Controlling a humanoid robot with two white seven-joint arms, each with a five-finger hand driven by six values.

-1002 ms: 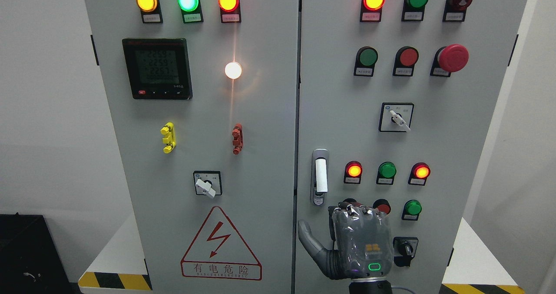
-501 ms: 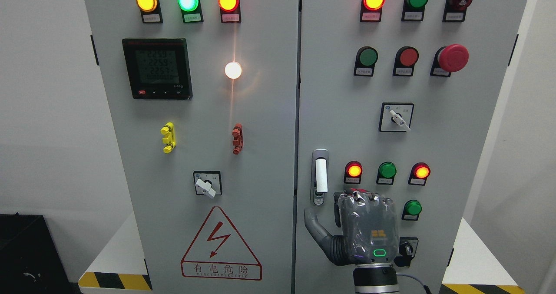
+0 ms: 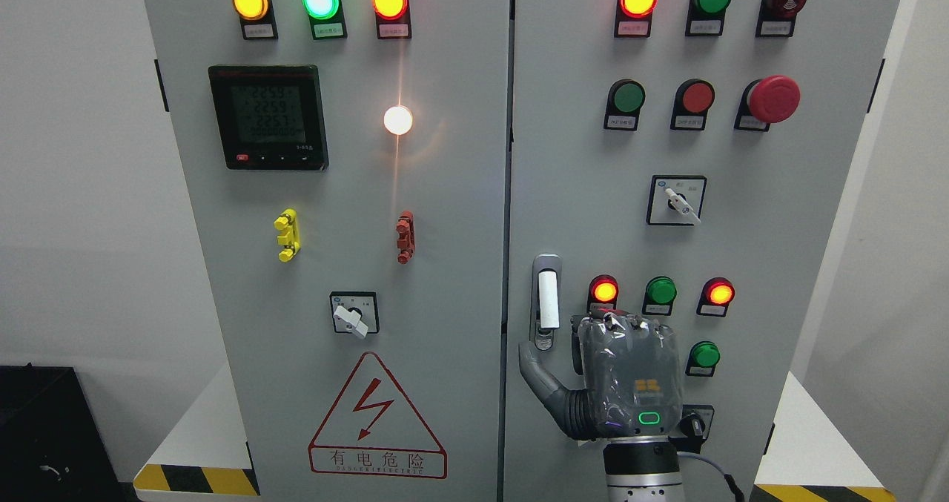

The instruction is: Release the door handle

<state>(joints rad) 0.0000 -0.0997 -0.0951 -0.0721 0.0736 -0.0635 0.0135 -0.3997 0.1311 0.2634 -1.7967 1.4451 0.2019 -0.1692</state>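
The door handle (image 3: pixel 547 299) is a white lever in a silver mount, upright near the left edge of the grey cabinet's right door (image 3: pixel 578 190). My right hand (image 3: pixel 586 346) comes up from the bottom edge, back toward the camera, just below and to the right of the handle. Its thumb (image 3: pixel 535 372) stretches out to the left, with the tip right under the mount's lower end. The other fingers bend forward toward the panel and hold nothing. Both doors look closed. My left arm is out of sight.
Around the hand sit lit red lamps (image 3: pixel 604 291), green buttons (image 3: pixel 703 354) and a black key switch (image 3: pixel 693 424). Higher up are a rotary switch (image 3: pixel 676 200) and a red mushroom button (image 3: pixel 773 99). The left door carries a meter (image 3: pixel 268 116) and a warning triangle (image 3: pixel 377 420).
My right hand has risen up the right door and shifted slightly right, bringing the thumb tip from well below the handle to just beneath its mount.
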